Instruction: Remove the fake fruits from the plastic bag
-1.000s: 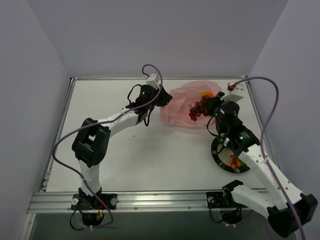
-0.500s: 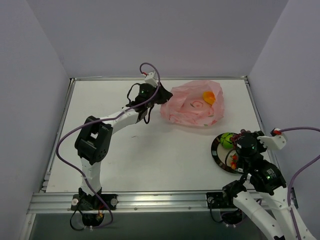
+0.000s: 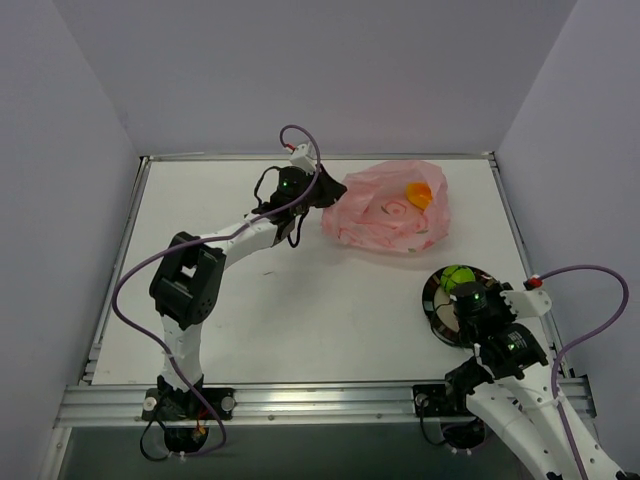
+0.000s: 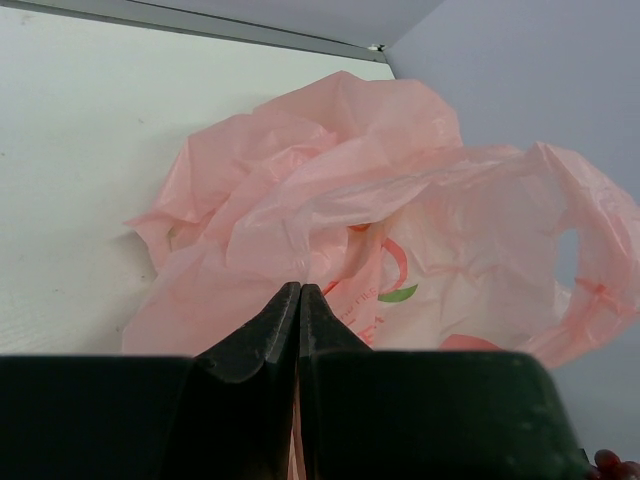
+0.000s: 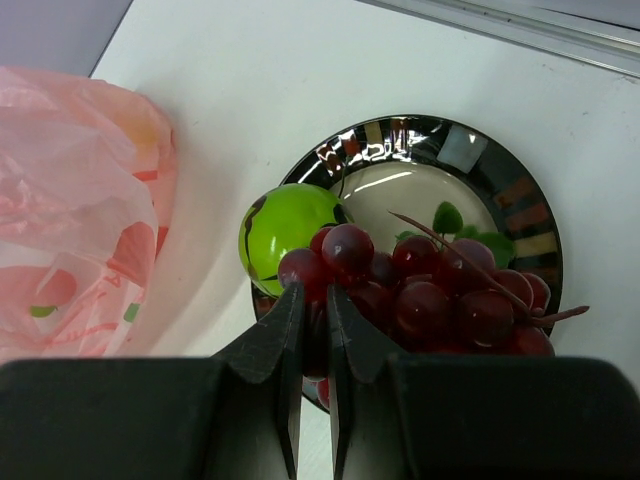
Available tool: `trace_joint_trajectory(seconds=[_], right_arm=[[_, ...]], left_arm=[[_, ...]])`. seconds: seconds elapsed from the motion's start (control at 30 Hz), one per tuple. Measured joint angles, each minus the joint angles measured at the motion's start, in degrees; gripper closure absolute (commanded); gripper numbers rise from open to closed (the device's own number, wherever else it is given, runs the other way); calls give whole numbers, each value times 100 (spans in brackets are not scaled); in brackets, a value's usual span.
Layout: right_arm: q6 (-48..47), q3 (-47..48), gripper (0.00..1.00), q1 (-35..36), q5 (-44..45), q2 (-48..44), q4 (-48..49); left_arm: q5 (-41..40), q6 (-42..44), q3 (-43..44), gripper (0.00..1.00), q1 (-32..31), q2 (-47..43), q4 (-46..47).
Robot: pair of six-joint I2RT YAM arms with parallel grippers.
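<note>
The pink plastic bag lies crumpled at the back right of the table. An orange-yellow fruit shows through its top. My left gripper is shut on the bag's left edge; in the left wrist view pink film sits pinched between the closed jaws. My right gripper hangs over the black-rimmed plate. It is shut on the dark purple grape bunch, whose grapes rest over the plate. A bright green round fruit lies on the plate's back rim, touching the grapes.
The plate sits near the table's right edge, close to the metal side rail. The bag's near edge reaches to just behind the plate. Grey walls enclose the table on three sides.
My right arm has pulled the grape bunch out of the bag and carried it back to the plate at the near right. The left gripper has kept its hold on the bag.
</note>
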Motion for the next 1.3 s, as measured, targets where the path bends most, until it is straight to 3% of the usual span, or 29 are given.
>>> trace_joint_trajectory(seconds=[0.3,0.4,0.5,0.53,0.63,0.7,0.77,0.87,0.9,0.97,1.1,1.3], right_arm=[[201,-33,100,87,-140,55,-72],[225,-35,96,184,-208,50,-70],[264,-61,66,232,-236,70,-74],[297,-61,44,232,-238,105,-70],[363,-63,24,232,-232,267,-55],[376,-66,23,232,-232,321,-48],[345,-63,23,236,-212,321,-37],[-160,26,45,236,-249,400,168],[-426,136,61,236,-308,518,304],[-1043,463,71,251,-525,953,684],[-2221,1257,85,540,-1147,2308,1762],[-4000,1893,89,782,-2164,4207,3182]], left_arm=[[11,0,-13,98,0,0,9],[13,0,-37,98,0,0,15],[13,-2,-39,98,0,0,55],[15,-2,-44,98,0,0,70],[15,-4,-90,98,0,0,131],[20,-17,-144,98,0,0,149],[46,-55,-203,98,0,0,184],[103,-131,-256,98,-2,2,229],[125,-153,-273,98,-9,2,273],[175,-205,-313,98,-20,2,363],[291,-348,-376,98,-57,2,577],[334,-431,-404,98,-76,2,680]])
